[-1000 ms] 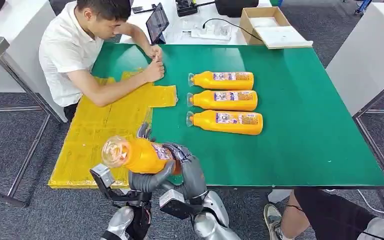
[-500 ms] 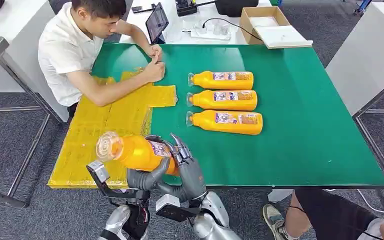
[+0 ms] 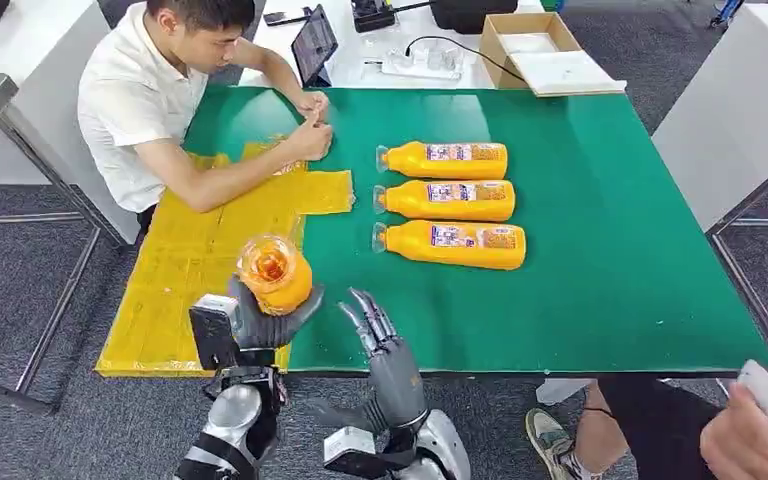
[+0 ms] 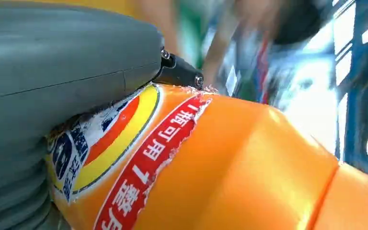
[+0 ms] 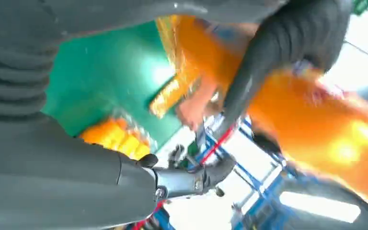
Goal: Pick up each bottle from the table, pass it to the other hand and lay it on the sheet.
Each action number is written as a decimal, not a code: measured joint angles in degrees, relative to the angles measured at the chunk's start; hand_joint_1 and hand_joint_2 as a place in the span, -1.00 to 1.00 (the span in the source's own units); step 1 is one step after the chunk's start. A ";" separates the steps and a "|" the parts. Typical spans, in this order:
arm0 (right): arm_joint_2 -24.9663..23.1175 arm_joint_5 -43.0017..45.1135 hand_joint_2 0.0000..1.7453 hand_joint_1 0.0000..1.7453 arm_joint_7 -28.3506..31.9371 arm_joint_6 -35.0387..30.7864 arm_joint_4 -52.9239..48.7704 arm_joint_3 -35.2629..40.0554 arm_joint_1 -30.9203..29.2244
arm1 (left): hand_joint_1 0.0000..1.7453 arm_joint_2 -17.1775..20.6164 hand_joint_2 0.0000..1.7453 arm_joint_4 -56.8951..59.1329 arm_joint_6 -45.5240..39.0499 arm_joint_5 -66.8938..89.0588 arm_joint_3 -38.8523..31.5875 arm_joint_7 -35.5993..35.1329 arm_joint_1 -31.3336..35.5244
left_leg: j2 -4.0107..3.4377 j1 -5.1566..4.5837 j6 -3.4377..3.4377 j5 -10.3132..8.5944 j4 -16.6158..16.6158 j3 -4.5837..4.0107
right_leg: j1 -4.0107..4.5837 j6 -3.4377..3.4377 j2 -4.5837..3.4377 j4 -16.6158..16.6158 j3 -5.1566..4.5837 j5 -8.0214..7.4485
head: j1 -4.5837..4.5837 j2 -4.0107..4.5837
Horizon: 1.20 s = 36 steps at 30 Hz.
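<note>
At the table's near edge, about 7 o'clock, the left robot hand (image 3: 260, 318) grips an orange bottle (image 3: 275, 272), its cap end tipped toward the camera, over the yellow sheet (image 3: 195, 262); the right robot hand (image 3: 372, 322), fingers spread and holding nothing, stands just beside at 6 o'clock.

A green-topped desk (image 3: 600, 250) is set on a grey carpeted floor (image 3: 20, 300). A white table (image 3: 360, 60) is placed against its far edge, on which a tablet (image 3: 314, 45), a power strip (image 3: 420, 66) with a black cable, and an open cardboard box (image 3: 540, 50) are seen. Further pale tables are placed at the far left (image 3: 20, 60) and at the right (image 3: 740, 110), the latter carried on metal legs. A person in a white shirt (image 3: 135, 100) is seated at the desk's left side, and another person's leg and shoe (image 3: 560, 435) are seen below its near edge.
</note>
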<state>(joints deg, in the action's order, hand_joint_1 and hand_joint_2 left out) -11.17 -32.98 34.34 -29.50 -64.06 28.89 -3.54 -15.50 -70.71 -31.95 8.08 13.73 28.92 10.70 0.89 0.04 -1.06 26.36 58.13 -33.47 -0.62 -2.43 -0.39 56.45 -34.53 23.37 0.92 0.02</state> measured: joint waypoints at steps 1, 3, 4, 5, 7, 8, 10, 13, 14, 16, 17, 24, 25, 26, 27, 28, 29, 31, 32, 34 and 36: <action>0.24 -0.31 -1.00 -1.00 0.00 -0.42 -1.02 -0.11 0.57 | 1.00 0.40 1.00 0.33 -3.41 4.29 -0.60 0.07 0.64 | 0.01 0.00 0.00 0.00 0.00 0.00 | 0.00 0.00 0.00 0.00 0.00 0.00 | -0.02 0.00; 0.65 -0.66 -1.00 -1.00 -0.04 -0.79 -3.00 -0.52 1.76 | 1.00 0.94 1.00 1.29 -7.19 13.62 -2.69 -0.71 2.08 | 0.02 0.01 0.01 -0.01 0.00 0.00 | 0.01 0.00 0.00 0.01 0.00 0.00 | -0.02 0.00; 0.79 -0.73 -1.00 -1.00 -0.15 -0.92 -3.51 -0.72 2.16 | 1.00 1.09 1.00 1.96 -7.58 19.97 -3.88 -2.35 2.84 | 0.02 0.01 0.01 -0.01 0.00 0.00 | 0.00 0.00 0.00 0.01 0.01 0.00 | -0.02 0.00; 0.90 -0.79 -1.00 -1.00 -0.20 -1.16 -3.94 -0.92 2.54 | 1.00 1.20 1.00 2.83 -7.72 25.67 -5.08 -3.52 3.76 | 0.02 0.01 0.01 -0.01 0.00 0.00 | 0.00 0.00 0.00 0.01 0.01 0.00 | 0.00 0.00; 1.07 -0.79 -1.00 -1.00 -0.35 -1.34 -4.55 -1.20 3.01 | 1.00 1.27 1.00 4.52 -7.89 32.68 -7.32 -4.63 5.13 | -0.01 0.01 0.01 -0.01 0.00 0.00 | -0.01 0.00 -0.01 0.01 0.01 -0.01 | 0.00 0.00; 1.14 -0.79 -1.00 -1.00 -0.37 -1.36 -4.80 -1.33 3.25 | 1.00 1.27 1.00 5.12 -7.91 33.16 -8.09 -5.01 5.65 | -0.05 0.00 0.01 -0.01 0.00 0.01 | -0.01 0.00 -0.03 0.01 0.00 -0.02 | -0.02 0.00; 1.31 -0.72 -1.00 -1.00 -0.37 -1.51 -5.17 -1.51 3.55 | 1.00 1.29 1.00 6.85 -8.11 40.37 -9.38 -9.39 6.95 | -0.04 -0.01 0.00 -0.02 0.00 0.02 | -0.01 0.00 0.00 0.00 0.01 -0.02 | 0.00 0.00; 1.29 -0.44 -1.00 -1.00 -0.39 -1.53 -5.62 -2.03 3.56 | 1.00 1.99 1.00 13.34 -6.02 51.45 -9.77 -17.62 10.96 | 0.16 -0.01 -0.04 -0.07 0.01 -0.01 | -0.01 -0.01 0.06 0.01 0.05 -0.03 | 0.02 0.00; 1.29 -0.42 -1.00 -1.00 -0.39 -1.53 -5.82 -2.21 3.57 | 1.00 2.32 1.00 15.47 -5.77 51.96 -9.77 -18.95 12.20 | 0.07 -0.01 -0.04 -0.07 0.00 0.00 | -0.01 -0.03 0.04 0.01 0.03 -0.06 | 0.00 0.00; 1.31 -0.38 -1.00 -1.00 -0.39 -1.53 -5.97 -2.40 3.62 | 1.00 2.76 1.00 18.42 -5.77 52.16 -9.79 -19.67 14.09 | -0.05 -0.01 -0.04 -0.07 0.01 0.00 | -0.01 -0.04 0.00 0.03 0.00 -0.08 | -0.02 0.00; 1.31 -0.35 -1.00 -1.00 -0.39 -1.53 -6.02 -2.51 3.63 | 1.00 2.95 1.00 19.81 -5.79 52.35 -9.80 -19.78 14.96 | -0.05 -0.01 -0.04 -0.07 0.01 0.01 | -0.01 -0.04 0.01 0.03 0.00 -0.07 | 0.00 0.00; 1.31 -0.35 -1.00 -1.00 -0.39 -1.53 -6.04 -2.95 3.64 | 1.00 3.63 1.00 23.94 -5.82 52.37 -9.80 -19.91 16.72 | -0.02 0.00 -0.04 -0.07 0.00 -0.04 | 0.00 -0.03 0.01 0.03 -0.04 -0.07 | 0.00 0.00; 1.31 -0.27 -1.00 -1.00 -0.39 -1.40 -6.04 -2.99 3.64 | 1.00 3.74 1.00 24.35 -5.06 52.46 -9.77 -20.73 17.01 | -0.02 0.00 -0.04 -0.07 0.00 -0.04 | -0.01 -0.03 0.01 0.02 -0.03 -0.07 | -0.02 0.00; 1.31 -0.05 -1.00 -1.00 -0.41 -1.12 -6.04 -3.04 3.63 | 1.00 3.89 1.00 25.22 -3.23 52.57 -9.77 -22.35 17.70 | 0.00 0.00 -0.04 -0.07 0.00 -0.05 | -0.01 -0.03 0.03 0.02 -0.03 -0.07 | 0.00 0.00; 1.29 0.13 -1.00 -1.00 -0.46 -0.53 -6.04 -3.15 3.58 | 1.00 4.22 1.00 26.74 -1.00 52.98 -9.77 -24.49 18.76 | 0.01 0.00 -0.04 -0.07 0.00 -0.06 | -0.01 -0.03 0.03 0.02 -0.02 -0.07 | 0.02 0.00; 1.29 0.37 -1.00 -1.00 -0.52 0.18 -6.04 -3.19 3.50 | 1.00 4.66 1.00 28.42 0.57 53.60 -9.75 -26.46 19.98 | -0.01 0.00 -0.04 -0.07 0.00 -0.06 | -0.01 -0.03 0.02 0.02 -0.03 -0.07 | 0.02 0.00; 1.29 0.72 -1.00 -1.00 -0.52 0.90 -6.04 -3.34 3.42 | 1.00 5.32 1.00 30.59 2.32 54.59 -9.75 -28.68 21.35 | -0.02 0.00 -0.04 -0.08 0.00 -0.05 | -0.01 -0.03 0.02 0.02 -0.03 -0.08 | -0.02 0.00; 1.25 1.37 -1.00 -1.00 -0.52 1.77 -6.02 -4.00 3.07 | 1.00 6.63 1.00 35.05 6.04 56.60 -9.77 -32.05 24.20 | -0.04 0.00 -0.03 -0.10 0.01 -0.03 | -0.01 -0.07 0.01 0.03 -0.03 -0.11 | -0.02 0.00; 1.25 1.64 -1.00 -1.00 -0.50 1.79 -6.02 -4.31 2.84 | 1.00 7.19 1.00 36.66 7.72 57.41 -9.75 -32.74 25.32 | -0.04 0.00 -0.03 -0.12 0.01 -0.01 | 0.00 -0.07 0.01 0.03 -0.02 -0.11 | -0.02 0.00; 1.25 2.01 -1.00 -1.00 -0.50 1.83 -6.02 -5.20 2.38 | 0.76 7.83 1.00 39.74 11.63 58.56 -9.66 -33.86 26.93 | 0.02 0.01 -0.04 -0.15 0.01 -0.02 | 0.00 -0.07 0.03 0.05 -0.01 -0.11 | -0.02 0.00; 1.16 2.56 -1.00 -1.00 -0.50 2.01 -6.00 -6.23 2.19 | -0.84 8.07 1.00 41.88 14.67 58.89 -9.49 -33.92 28.08 | 0.01 0.00 -0.04 -0.15 0.01 -0.02 | -0.01 -0.07 0.03 0.07 0.02 -0.11 | 0.00 0.00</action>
<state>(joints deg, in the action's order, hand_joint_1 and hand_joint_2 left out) -10.01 -30.42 33.83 -27.50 -70.05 22.66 -1.36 -7.43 -28.83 -17.28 66.97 4.24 -5.01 38.78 0.90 0.05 -1.09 26.21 58.14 -33.49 -0.63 -2.51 -0.37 56.52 -34.51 23.26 0.92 0.02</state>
